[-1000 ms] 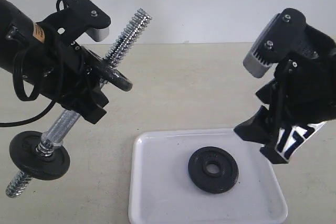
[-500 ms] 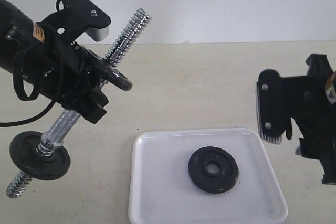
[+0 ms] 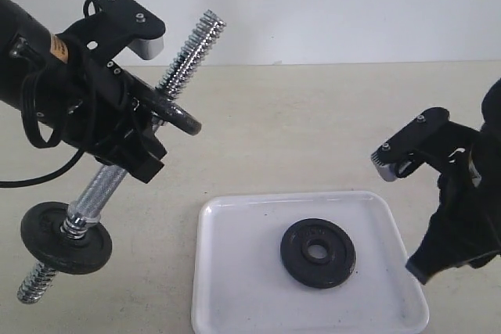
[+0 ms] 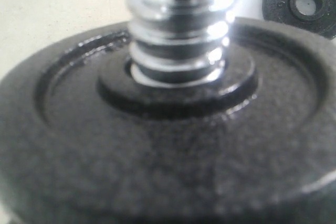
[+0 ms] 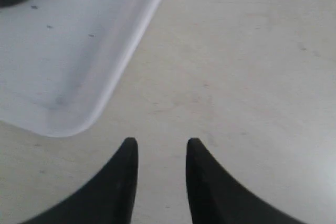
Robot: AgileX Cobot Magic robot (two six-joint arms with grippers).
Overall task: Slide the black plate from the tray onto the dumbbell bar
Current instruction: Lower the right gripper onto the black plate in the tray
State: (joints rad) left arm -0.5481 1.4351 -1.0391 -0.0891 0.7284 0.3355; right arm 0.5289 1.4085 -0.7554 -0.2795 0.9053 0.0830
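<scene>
The black plate lies flat in the middle of the white tray; it also shows in the left wrist view as the black plate. My left gripper is shut on the dumbbell bar, holding it tilted in the air with one threaded end pointing up. A black disc sits low on the bar, and another disc fills the left wrist view and hides the jaws. My right gripper is open and empty, over bare table just off the tray's corner.
The beige table runs back to a white wall. A black cable loops off the left arm. The right arm's camera mount sticks out above the tray's right edge.
The right arm has swung down and turned, so its gripper now hangs low beside the tray's right edge. The left arm and bar have barely moved. The plate has not moved.
</scene>
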